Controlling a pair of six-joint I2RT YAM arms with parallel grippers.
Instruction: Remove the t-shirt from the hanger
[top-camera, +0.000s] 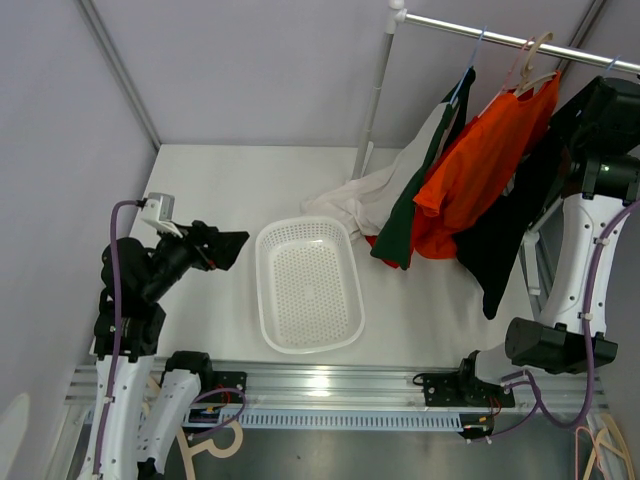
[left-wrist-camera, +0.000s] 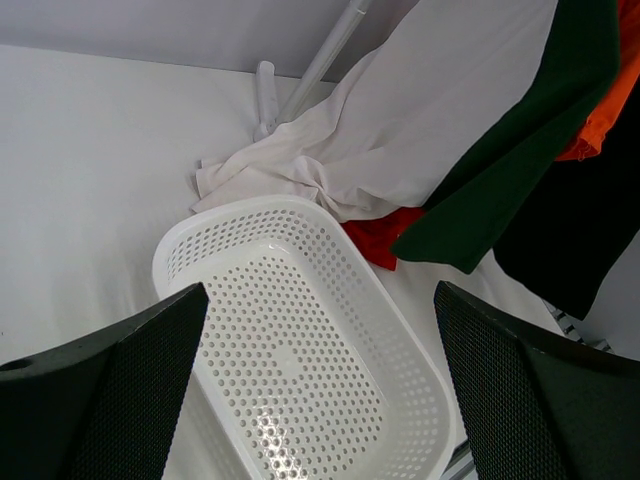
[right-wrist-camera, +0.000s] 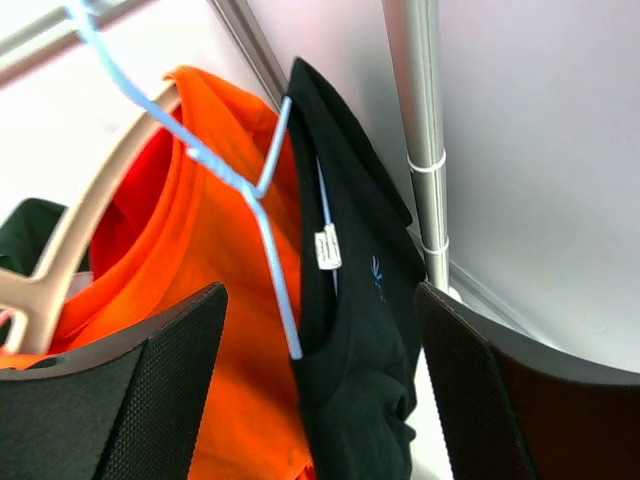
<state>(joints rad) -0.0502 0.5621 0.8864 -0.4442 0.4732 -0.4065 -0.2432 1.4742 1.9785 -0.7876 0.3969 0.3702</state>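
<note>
Black t-shirt on the rail, right gripper at its collar

Over the worktop's (top-camera: 220, 200) far right corner the rail (top-camera: 500, 38) carries the black t-shirt (right-wrist-camera: 360, 330), just right of an orange shirt (right-wrist-camera: 200, 250). A basket (top-camera: 308, 285) sits mid-worktop. The t-shirt's collar and blue hanger (right-wrist-camera: 265, 230) lie between the wide-spread fingers of the right gripper (right-wrist-camera: 320, 300), which pinch nothing. The left gripper (left-wrist-camera: 320, 290), wide and empty, hovers near the left edge.

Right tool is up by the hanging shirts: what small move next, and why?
Probably ease the right tool forward onto the black t-shirt at its shoulder: the jaws stand open, and the shirt, on its blue wire hanger, hangs ahead, ungripped.
</note>
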